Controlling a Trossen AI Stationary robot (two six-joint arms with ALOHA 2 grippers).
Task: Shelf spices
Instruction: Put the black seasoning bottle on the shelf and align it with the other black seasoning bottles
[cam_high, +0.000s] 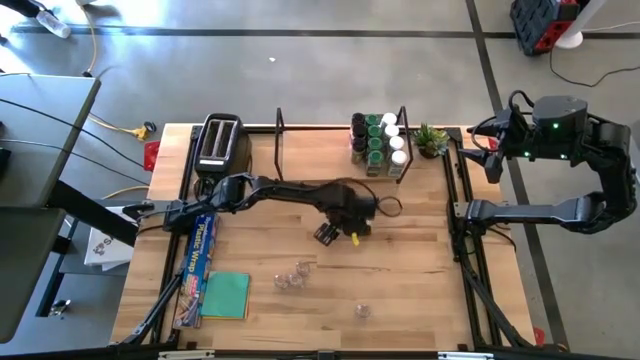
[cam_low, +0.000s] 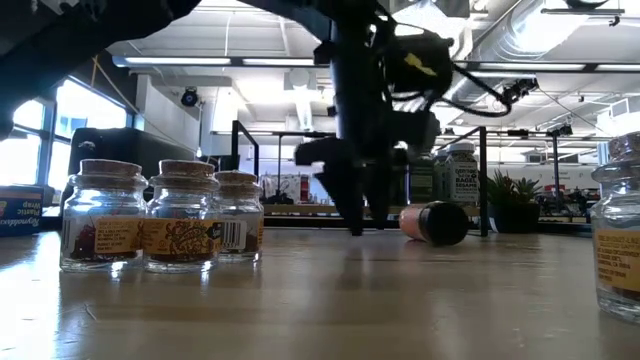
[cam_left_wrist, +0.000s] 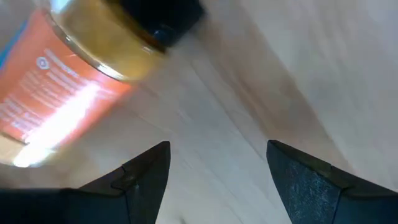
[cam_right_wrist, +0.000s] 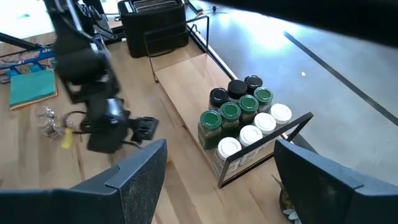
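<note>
Orange-labelled spice jar (cam_left_wrist: 62, 81) lying tipped over on the counter (cam_high: 420, 270), dark lid toward the counter's right side, long axis flat along the wood, just ahead of the left claw (cam_left_wrist: 217, 180), fingers spread wide and holding nothing. Upright jars (cam_high: 378, 140) packed at the shelf's right end, bare board across its left and middle; four corked glass jars (cam_low: 165, 215) standing near the counter's front edge. Right claw (cam_right_wrist: 217, 180) parked off the counter's right side, open and empty.

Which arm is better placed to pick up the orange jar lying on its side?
Left. Its gripper hangs mid-table, fingers open, with the tipped orange jar just ahead. The right gripper waits off the table's right edge.
</note>
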